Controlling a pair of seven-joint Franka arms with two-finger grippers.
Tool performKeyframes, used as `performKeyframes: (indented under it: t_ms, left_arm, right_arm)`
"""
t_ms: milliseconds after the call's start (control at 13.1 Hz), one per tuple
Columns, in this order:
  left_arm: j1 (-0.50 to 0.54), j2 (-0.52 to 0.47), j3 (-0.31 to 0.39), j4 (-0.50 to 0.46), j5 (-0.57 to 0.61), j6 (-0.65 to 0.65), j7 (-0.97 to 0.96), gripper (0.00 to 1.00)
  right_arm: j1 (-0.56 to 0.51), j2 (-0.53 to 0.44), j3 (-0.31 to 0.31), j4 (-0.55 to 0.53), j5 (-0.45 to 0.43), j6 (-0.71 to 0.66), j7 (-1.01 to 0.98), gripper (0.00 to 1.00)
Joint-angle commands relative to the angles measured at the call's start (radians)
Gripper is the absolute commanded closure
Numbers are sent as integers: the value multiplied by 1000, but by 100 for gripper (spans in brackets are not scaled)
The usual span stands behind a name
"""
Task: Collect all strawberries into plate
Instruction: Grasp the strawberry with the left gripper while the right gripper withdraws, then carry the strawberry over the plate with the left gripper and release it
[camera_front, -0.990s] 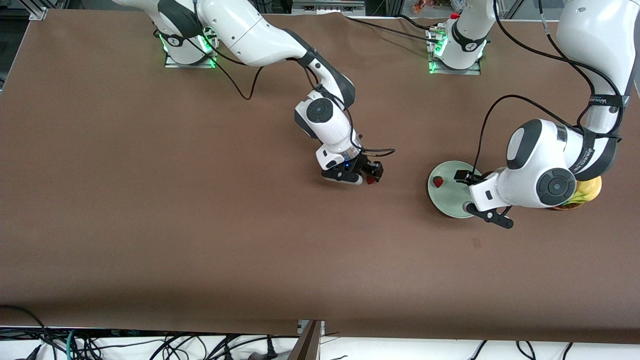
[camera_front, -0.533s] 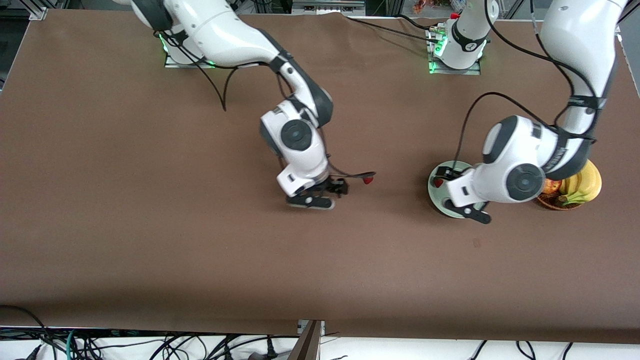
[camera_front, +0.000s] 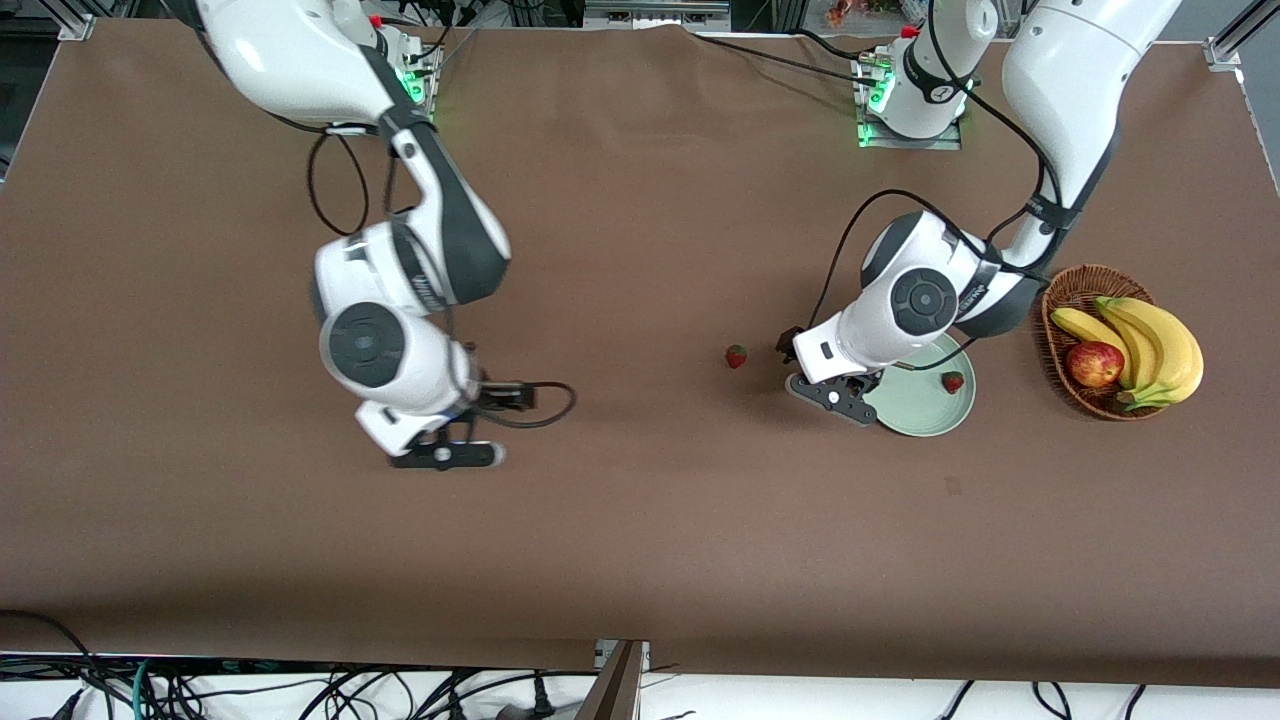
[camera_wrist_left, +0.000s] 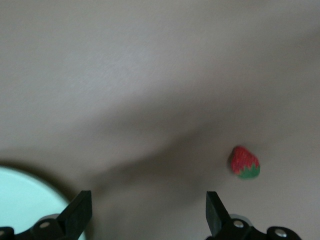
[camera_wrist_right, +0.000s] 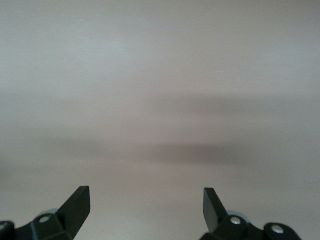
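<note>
Hiding plate (camera_front: 925, 410) rim: left gripper (camera_front: 822, 385)

Brown table (camera_front: 640, 560), cables (camera_front: 300, 695) along its near edge.

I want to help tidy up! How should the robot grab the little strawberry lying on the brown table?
Pinch the small red strawberry across its plump middle, coming straight down from above: it lies low on the table, open all round.
</note>
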Motion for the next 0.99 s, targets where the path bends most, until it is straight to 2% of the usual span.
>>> performKeyframes:
  t_ms: [0,152,229,381,610,838,914]
  left_arm:
    - [-18,-25,-14,-70,0,110,-82,0]
    - [-98,-11,-10,-60,1,130,-230,0]
    - [-116,18,-7,-48,15,162,-260,0]
    - [-122,49,-6,-46,18,211,-263,0]
    - [-132,90,-7,-47,18,214,-315,0]
    - [-147,92,-4,-47,18,214,-335,0]
    - [-148,95,-3,-47,18,214,-334,10]
  right_arm:
    - [-15,-73,-110,-25,-9,-151,-147,0]
    - [-85,-131,-121,-52,-10,-204,-180,0]
    - [-123,-179,-106,-107,-9,-196,-180,0]
    - [-179,-292,-86,-184,-18,-202,-189,0]
    - [-285,-447,6,-289,-32,-206,-196,0]
    - [-320,-587,17,-452,-40,-187,-196,0]
    - [-325,-630,24,-499,-50,-186,-197,0]
